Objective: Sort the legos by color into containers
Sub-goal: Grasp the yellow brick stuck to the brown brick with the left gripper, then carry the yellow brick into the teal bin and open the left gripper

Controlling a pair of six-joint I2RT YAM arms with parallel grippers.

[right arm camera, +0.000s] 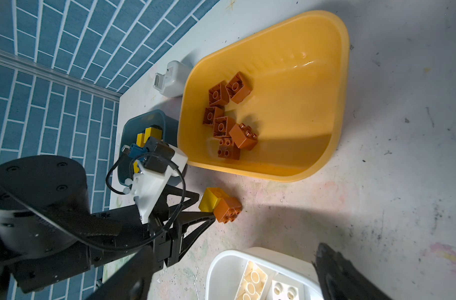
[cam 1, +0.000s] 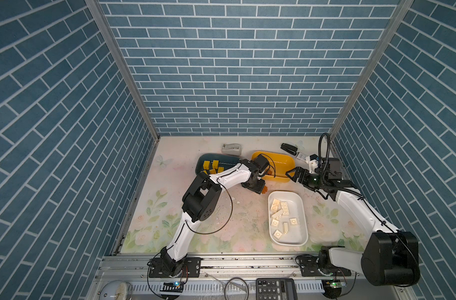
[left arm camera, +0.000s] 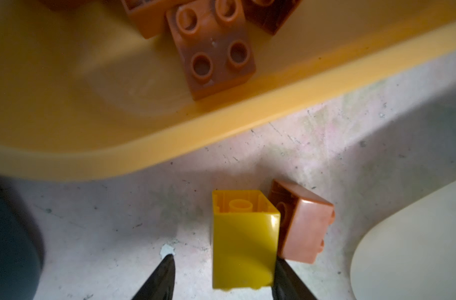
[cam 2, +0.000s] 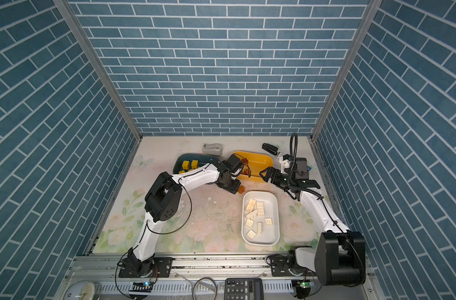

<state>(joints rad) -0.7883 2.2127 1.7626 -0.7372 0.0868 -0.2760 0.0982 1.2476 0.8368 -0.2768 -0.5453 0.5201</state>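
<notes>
The left pincer (left arm camera: 224,262) is down at the desk (left arm camera: 117,213) and not clenched. Its fingers straddle a yellow brick (left arm camera: 243,241): one touches the brick, while the other stands off it with a gap. The brick's hollow underside faces the yellow tub (left arm camera: 221,124), whose rim runs just ahead of the tips. A brown brick (left arm camera: 304,223) leans against the yellow one, outside the touching finger. The white tub (left arm camera: 416,246) and the blue tub (left arm camera: 8,233) flank the pincer.

Only the left wrist view shows that gap. In both top views the wrist hides the yellow brick.

The right wrist view shows six brown bricks (right arm camera: 226,117) in the yellow tub. A top view shows cream bricks (cam 1: 281,215) in the white tub and yellow bricks (cam 1: 211,166) in the blue one.

The right pincer (cam 1: 291,176) hovers spread wide and empty, with the yellow tub just beyond its tips.
</notes>
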